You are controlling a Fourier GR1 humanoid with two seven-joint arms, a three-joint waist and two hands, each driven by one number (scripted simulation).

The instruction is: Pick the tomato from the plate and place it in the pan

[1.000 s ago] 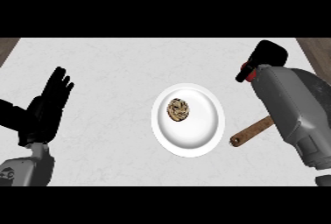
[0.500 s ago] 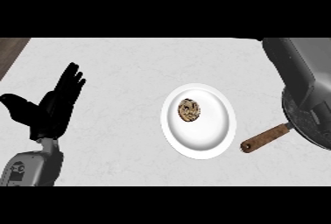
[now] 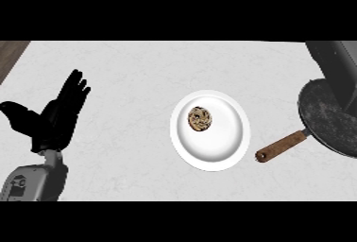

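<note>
My left hand (image 3: 55, 116) rests open at the left, fingers straight up, holding nothing. Well off to its right sits the white plate (image 3: 210, 130), the brownish speckled tomato (image 3: 200, 118) lying on it. Further right, the dark pan (image 3: 324, 120), its wooden handle (image 3: 282, 145) pointing back toward the plate.

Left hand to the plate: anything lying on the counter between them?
Nothing. In the head view the stretch of counter between the open left hand and the white plate is bare. The brownish item lies on the plate itself.
</note>
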